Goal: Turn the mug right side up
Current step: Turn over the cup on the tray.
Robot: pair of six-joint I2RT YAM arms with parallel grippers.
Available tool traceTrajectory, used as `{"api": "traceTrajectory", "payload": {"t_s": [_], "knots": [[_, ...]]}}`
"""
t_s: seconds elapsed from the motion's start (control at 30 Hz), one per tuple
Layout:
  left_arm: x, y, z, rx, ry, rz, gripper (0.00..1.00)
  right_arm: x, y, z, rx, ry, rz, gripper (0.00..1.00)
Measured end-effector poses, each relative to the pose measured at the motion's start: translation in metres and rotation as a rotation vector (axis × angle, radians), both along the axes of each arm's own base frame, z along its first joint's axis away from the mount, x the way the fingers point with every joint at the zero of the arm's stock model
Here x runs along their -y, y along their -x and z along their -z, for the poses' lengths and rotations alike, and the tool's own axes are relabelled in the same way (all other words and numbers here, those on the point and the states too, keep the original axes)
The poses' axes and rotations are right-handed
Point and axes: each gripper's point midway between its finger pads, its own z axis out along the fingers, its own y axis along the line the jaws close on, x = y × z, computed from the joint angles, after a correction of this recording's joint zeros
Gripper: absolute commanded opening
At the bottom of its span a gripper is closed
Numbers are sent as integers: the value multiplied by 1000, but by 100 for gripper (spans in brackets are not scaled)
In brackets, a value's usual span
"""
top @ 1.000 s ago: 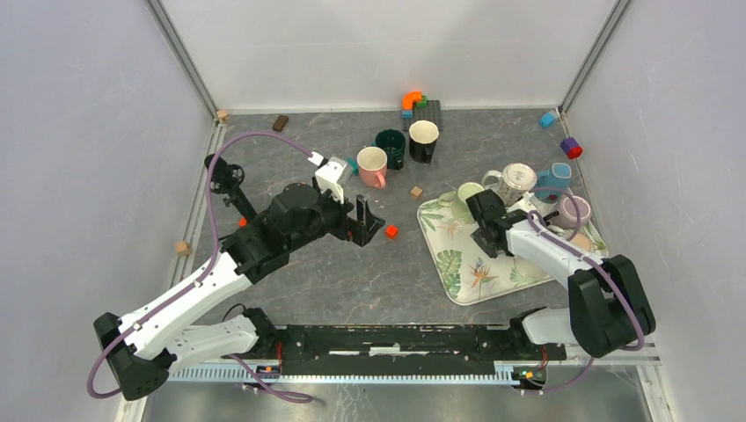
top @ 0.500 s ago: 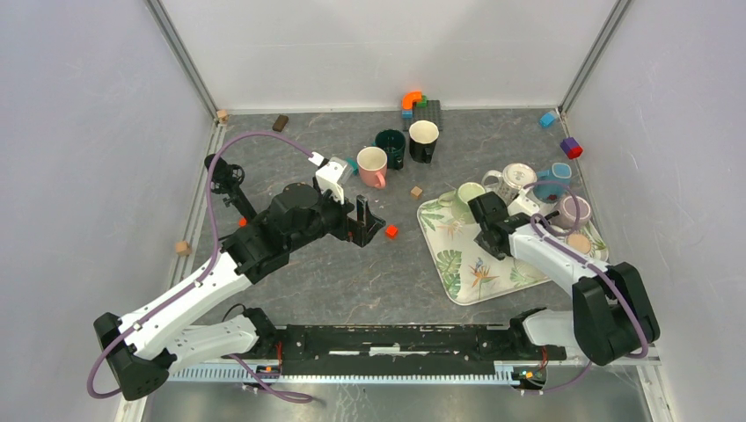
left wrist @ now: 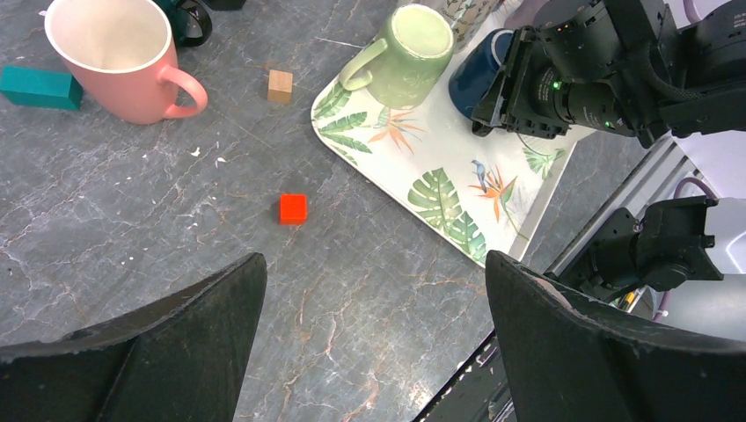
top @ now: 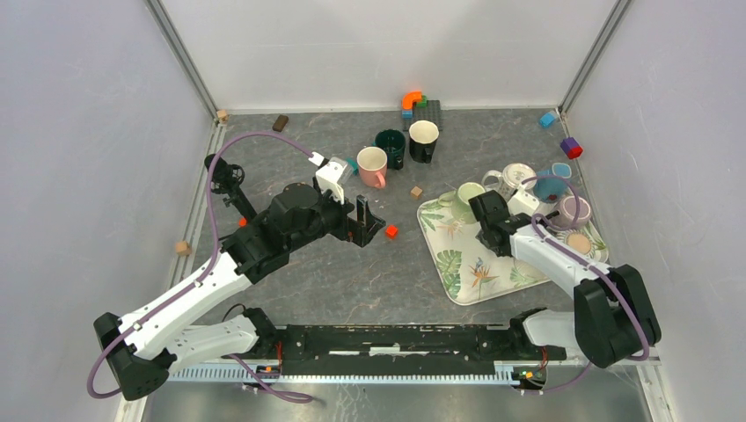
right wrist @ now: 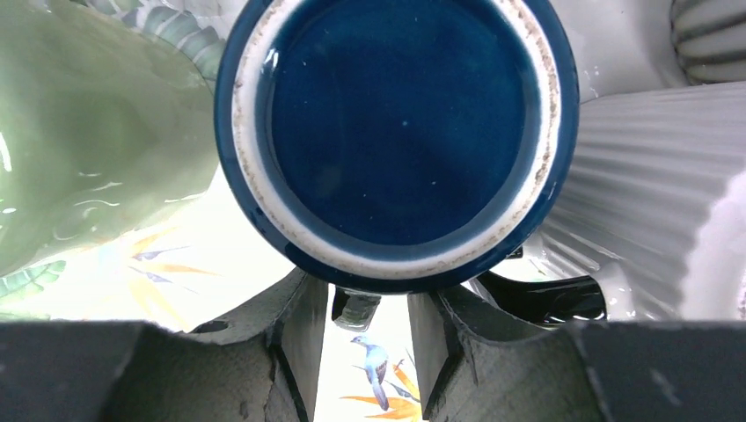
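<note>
A dark blue mug [right wrist: 396,132] stands upside down on the leaf-print tray [top: 475,274], its base facing the right wrist camera. The same mug [left wrist: 475,81] shows in the left wrist view, beside an upside-down green mug [left wrist: 409,53]. My right gripper [right wrist: 365,303] is low at the blue mug's side, its fingers either side of the handle [right wrist: 354,308] with a gap on each side. From above, the right gripper [top: 491,230] hides the blue mug. My left gripper [left wrist: 374,264] hovers wide open and holds nothing, above the table near a red cube [left wrist: 293,208].
A white ribbed piece [right wrist: 633,193] touches the blue mug's right side. Floral [top: 515,178], teal [top: 552,185] and lilac [top: 574,211] mugs crowd the tray's far end. Pink [top: 371,164], dark green [top: 390,148] and black [top: 423,139] mugs stand upright on the table, with small blocks scattered about.
The right gripper's jaws have spread a little around the blue mug's handle and the wrist has shifted slightly. The left arm has not moved.
</note>
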Motion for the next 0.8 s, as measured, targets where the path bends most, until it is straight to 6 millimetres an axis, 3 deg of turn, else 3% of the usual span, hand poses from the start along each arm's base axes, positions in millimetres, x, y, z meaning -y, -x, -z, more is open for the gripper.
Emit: {"api": "traceTrajectory", "payload": {"t_s": [0.27,0.63,0.8], "knots": [[0,0,0,0,0,0,100,0,-6,-8,36,5,-15,36],[-1,1,2,-5,-5,1,100,-1,-9,-10,44,7,-37,0],[2,4,2,-11,0,22,100,-5,-6,-18,55,-13,-72,0]]}}
